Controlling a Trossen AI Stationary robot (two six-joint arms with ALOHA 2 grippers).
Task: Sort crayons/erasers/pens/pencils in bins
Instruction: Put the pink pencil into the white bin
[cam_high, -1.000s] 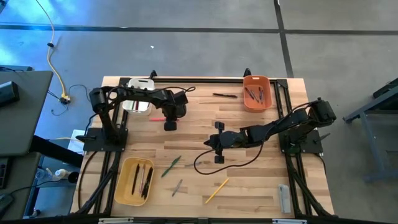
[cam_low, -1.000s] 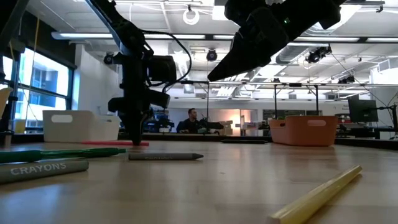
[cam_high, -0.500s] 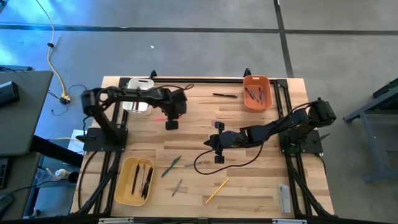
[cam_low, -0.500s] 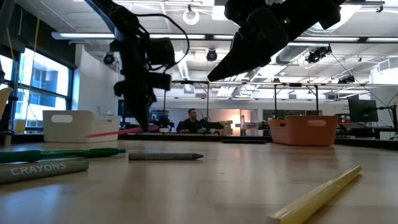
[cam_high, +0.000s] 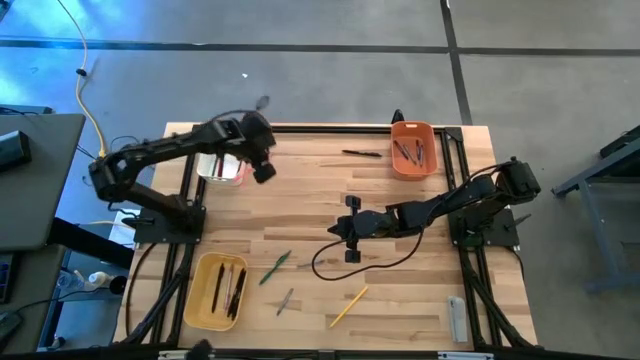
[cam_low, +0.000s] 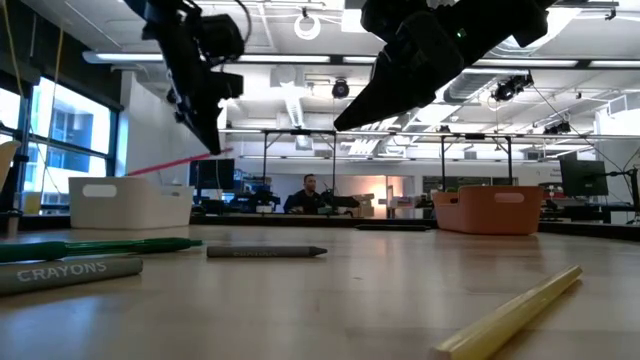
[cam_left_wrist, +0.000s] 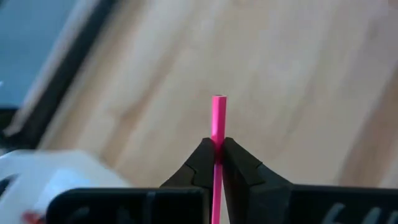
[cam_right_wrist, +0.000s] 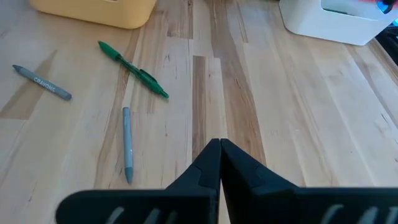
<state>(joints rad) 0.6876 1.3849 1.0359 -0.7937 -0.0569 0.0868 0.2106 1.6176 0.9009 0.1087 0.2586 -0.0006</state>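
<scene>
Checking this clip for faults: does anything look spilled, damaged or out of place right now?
Nothing stands out. Loose sticks on the table are just unsorted, and the left gripper, jaws shut, holds a pink stick near the white bin.

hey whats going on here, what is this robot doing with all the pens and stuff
It is sorting writing sticks into bins. The left pincer is shut on a pink stick, held in the air beside the white bin. The right pincer is shut and empty, hovering over mid-table. Loose on the wood are a green pen, a grey crayon, a yellow stick and a dark pen. The orange bin and yellow bin hold a few each.
</scene>
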